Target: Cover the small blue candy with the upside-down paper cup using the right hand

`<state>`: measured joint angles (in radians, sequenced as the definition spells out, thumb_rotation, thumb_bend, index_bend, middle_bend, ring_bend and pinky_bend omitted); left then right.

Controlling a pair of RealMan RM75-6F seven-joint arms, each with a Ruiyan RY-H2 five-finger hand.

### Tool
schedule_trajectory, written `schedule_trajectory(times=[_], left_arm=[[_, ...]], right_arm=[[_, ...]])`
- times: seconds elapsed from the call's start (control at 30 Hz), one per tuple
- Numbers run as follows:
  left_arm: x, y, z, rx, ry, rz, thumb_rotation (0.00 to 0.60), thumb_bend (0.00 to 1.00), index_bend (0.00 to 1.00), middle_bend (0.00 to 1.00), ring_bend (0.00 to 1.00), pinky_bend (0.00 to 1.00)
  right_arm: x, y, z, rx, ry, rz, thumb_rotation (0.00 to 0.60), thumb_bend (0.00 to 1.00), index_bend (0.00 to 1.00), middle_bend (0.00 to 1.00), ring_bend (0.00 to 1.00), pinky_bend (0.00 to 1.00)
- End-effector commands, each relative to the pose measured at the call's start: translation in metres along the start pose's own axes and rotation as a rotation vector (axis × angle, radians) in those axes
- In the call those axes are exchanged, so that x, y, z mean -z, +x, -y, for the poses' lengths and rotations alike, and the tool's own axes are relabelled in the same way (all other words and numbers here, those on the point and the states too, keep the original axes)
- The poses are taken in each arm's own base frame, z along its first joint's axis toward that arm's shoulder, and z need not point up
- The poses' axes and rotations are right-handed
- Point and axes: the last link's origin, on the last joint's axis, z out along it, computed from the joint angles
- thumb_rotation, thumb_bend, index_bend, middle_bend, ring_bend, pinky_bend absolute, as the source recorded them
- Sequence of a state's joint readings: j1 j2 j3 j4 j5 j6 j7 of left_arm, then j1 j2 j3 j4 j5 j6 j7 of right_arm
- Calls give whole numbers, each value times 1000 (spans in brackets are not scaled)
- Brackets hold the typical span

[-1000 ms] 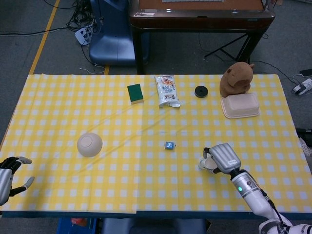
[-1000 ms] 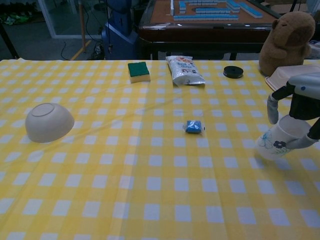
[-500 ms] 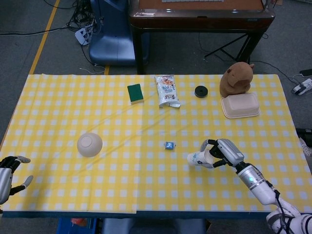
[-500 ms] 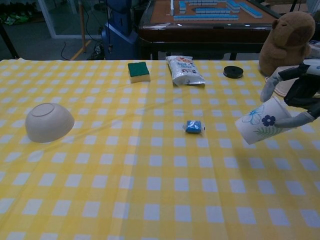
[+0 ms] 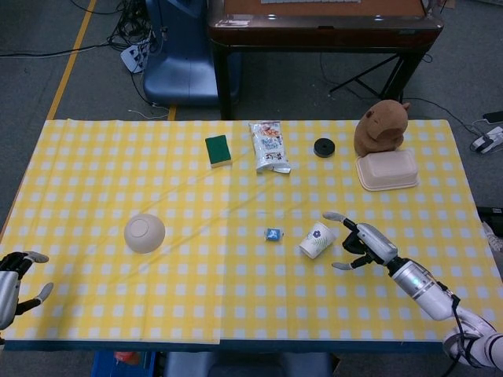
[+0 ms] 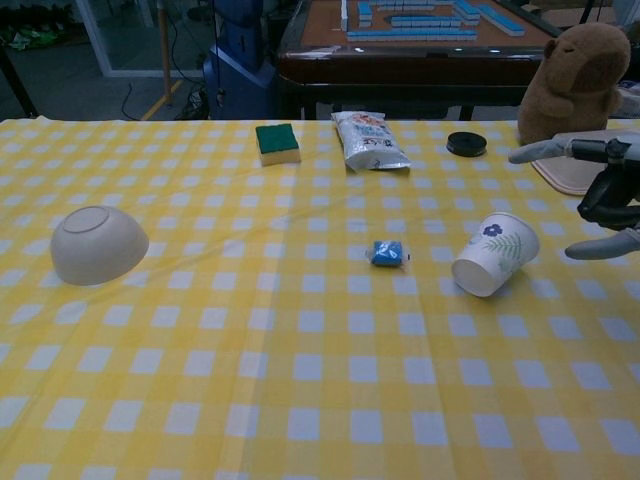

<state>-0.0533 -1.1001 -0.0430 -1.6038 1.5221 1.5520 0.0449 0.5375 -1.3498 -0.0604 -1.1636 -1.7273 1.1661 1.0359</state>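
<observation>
While the right hand (image 6: pixel 605 195) is spread open just right of the paper cup (image 6: pixel 494 254) with nothing held, the cup is seen tipped on its side on the table (image 6: pixel 300 380), its mouth turned toward the near left. Just left of the cup, apart from it, lies the blue candy (image 6: pixel 387 252). At the near left edge, the left hand (image 5: pixel 17 276) is kept open and empty.

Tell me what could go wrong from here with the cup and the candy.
The white floral paper cup lies tipped on its side, out of the open right hand, so it might roll on the yellow checked tablecloth. A regrasp could nudge it into the small blue candy close beside it, leaving the candy uncovered.
</observation>
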Motion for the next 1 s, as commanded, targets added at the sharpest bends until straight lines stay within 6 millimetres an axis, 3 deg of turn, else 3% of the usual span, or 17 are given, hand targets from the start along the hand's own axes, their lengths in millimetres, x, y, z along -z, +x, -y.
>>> schedule_trajectory(times=[0.03,0.17,0.4,0.7,1.0], left_arm=[[0,0,0,0,0,0,600,255,464,380,301,417],[0,0,0,-2,2,1,600,255,464,380,302,417],[0,0,0,-2,4,3,600,255,463,380,301,417],[-2,1,4,9,16,6,600,255,463,380,301,418],[-4,2,7,18,28,2,600,255,463,380,301,418]], right_arm=[[1,8,19,290,-18,-30,600,0,302,998,981,958],[-5,10,40,554,-71,-43,600,0,302,999,981,960],[-28,-1,65,841,-132,-47,600,0,303,1000,984,963],[-61,-21,79,994,-159,9,600,19,302,1000,988,963],[-81,-37,91,1074,-138,43,600,22,302,1000,988,963]])
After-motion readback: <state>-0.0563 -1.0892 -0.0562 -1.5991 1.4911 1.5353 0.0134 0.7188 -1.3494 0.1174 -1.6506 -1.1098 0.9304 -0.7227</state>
